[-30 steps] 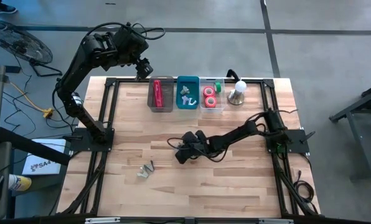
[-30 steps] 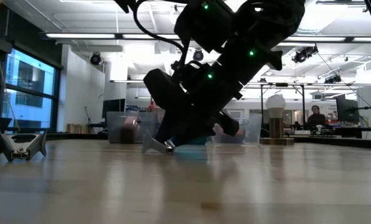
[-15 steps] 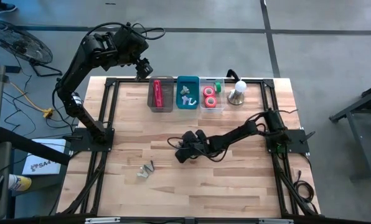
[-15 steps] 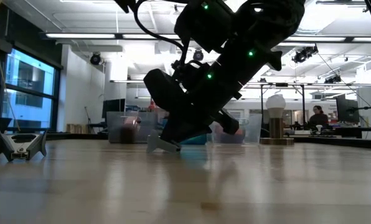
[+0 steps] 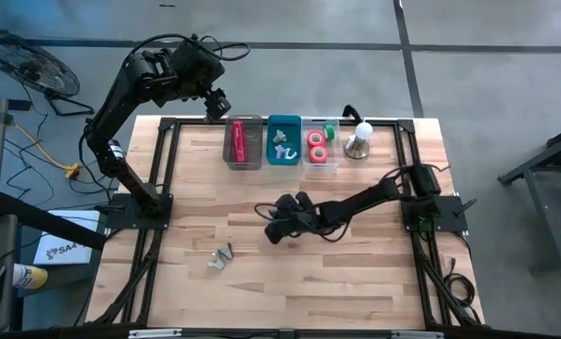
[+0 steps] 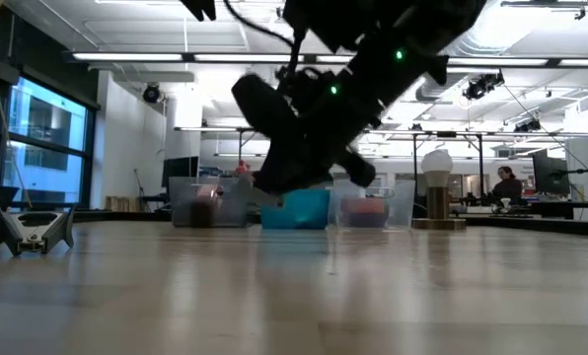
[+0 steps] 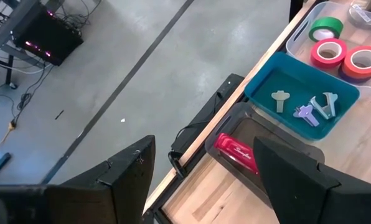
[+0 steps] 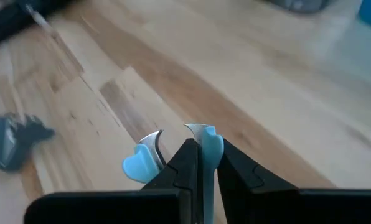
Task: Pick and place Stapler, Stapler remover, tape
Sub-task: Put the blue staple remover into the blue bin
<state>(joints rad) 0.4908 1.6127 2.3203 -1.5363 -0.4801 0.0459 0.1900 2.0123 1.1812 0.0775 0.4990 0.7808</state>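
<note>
My right gripper has come up off the table since a second ago: in the low view it was down on the wood with a pale piece at its tip, and now it hangs clear with the teal bin showing beneath it. Its fingers are pinched on a light-blue staple remover. From above it has barely shifted over mid-table.

My left gripper hasn't moved; it hovers past the table's far edge, beyond the dark grey bin holding the stapler, fingers spread wide, nothing between them.

The tape sits in the third bin, red and pink rolls plus a green one. The teal bin holds a few small removers.

From above, the held remover is hidden under the gripper. In the low view the arm blocks little of the bin row, and the stapler is only a reddish blur there. A grey remover lies toward the near-left, well apart; a second shape in the low view's far left is cut by the edge.

Open wood lies all round the right gripper. A light bulb on a metal base stands just right of the bins.
</note>
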